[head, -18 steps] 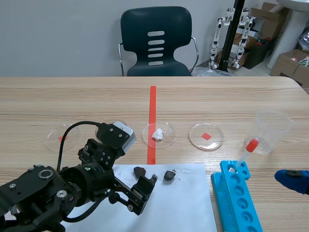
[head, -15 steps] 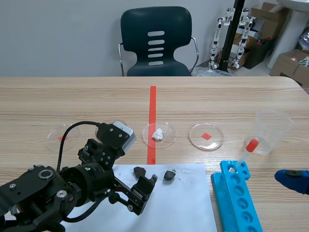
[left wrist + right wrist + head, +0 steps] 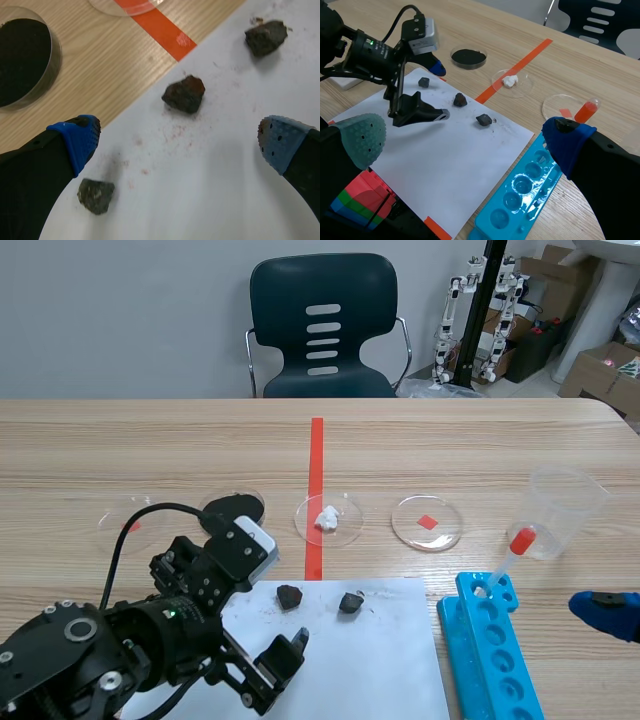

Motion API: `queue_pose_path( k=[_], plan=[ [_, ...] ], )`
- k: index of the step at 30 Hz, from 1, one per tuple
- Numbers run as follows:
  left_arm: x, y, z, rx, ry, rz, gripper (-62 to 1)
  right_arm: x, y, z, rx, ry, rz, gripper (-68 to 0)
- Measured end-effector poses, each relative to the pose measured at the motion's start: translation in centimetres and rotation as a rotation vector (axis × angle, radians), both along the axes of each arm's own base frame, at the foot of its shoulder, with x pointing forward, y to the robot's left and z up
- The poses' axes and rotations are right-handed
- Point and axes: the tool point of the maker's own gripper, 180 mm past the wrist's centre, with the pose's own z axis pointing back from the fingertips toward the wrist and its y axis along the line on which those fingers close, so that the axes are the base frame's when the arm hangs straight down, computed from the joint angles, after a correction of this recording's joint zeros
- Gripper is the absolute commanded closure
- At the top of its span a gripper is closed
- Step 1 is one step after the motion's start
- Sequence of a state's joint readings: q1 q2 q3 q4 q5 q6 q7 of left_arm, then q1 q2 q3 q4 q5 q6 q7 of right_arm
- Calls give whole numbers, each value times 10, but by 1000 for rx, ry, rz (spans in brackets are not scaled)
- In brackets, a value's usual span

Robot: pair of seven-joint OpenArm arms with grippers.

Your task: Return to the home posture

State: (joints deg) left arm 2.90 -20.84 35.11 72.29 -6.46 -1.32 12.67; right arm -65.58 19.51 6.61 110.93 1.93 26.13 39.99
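Apparently the retreat is partway: the left gripper [image 3: 177, 144] hangs wide and empty above the paper [image 3: 370, 660] and stones [image 3: 184, 93]. The right gripper [image 3: 465, 140] is also wide. Full retraction is not yet done.

Black left arm [image 3: 90, 650], looped cable [image 3: 160, 505], silver camera [image 3: 252, 540], blue-padded end effector [image 3: 179, 144].

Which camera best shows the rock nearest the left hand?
Left wrist view: the rock lies close up beside the left hand's finger. The right wrist view shows it small and far; in the scene view the left arm hides it.
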Motion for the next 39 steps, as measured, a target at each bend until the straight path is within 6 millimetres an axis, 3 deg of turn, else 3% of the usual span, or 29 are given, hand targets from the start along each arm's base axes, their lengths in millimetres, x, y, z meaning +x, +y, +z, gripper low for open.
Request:
queue_pose_path(
  k=[3, 8, 16, 21, 25, 39],
  plan=[
    [-11, 5, 4, 15, -6, -18, -623, 0, 0, 0, 0, 0, 0, -679],
    [-11, 16, 37, -34, -73, 38, -623, 0, 0, 0, 0, 0, 0, -679],
    [-22, 55, 73, -62, -162, 142, -623, 0, 0, 0, 0, 0, 0, -679],
    [-41, 84, 78, -28, -160, 205, -623, 0, 0, 0, 0, 0, 0, -679],
    [-59, 96, 83, -26, -158, 228, -623, 0, 0, 0, 0, 0, 0, -679],
    [-107, 90, 111, -151, -222, 211, -623, 0, 0, 0, 0, 0, 0, -679]
  ],
)
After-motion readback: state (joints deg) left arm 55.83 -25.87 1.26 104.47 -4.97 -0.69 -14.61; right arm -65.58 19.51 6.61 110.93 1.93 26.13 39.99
